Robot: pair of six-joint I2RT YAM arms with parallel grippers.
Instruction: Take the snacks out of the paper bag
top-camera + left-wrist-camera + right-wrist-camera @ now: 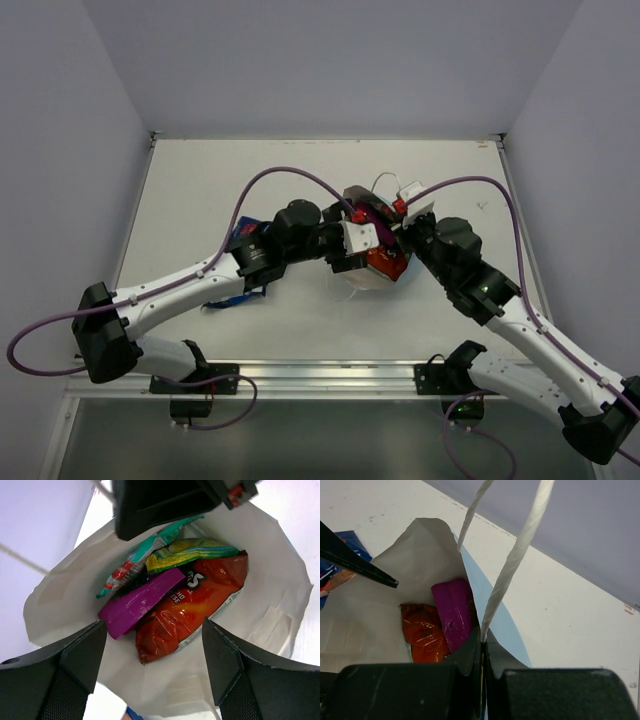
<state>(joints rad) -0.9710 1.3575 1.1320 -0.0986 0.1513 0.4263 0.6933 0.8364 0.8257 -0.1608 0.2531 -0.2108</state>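
The paper bag (60,590) stands open at the table's middle, its white inside showing; it also shows in the top view (362,282). Inside lie an orange-red packet (195,610), a magenta-purple packet (140,602), a yellow-green packet (192,550) and a teal-white packet (132,567). My left gripper (154,630) is open and empty, its jaws wide apart just above the bag's mouth (357,243). My right gripper (482,647) is shut on the bag's light blue wall (497,615) at the foot of a white cord handle (520,545); it also shows in the top view (405,216).
A dark blue packet (243,238) lies on the table left of the bag, partly under my left arm; it shows at the left edge of the right wrist view (335,567). Another blue item (228,298) lies below that arm. Walls enclose the table on three sides.
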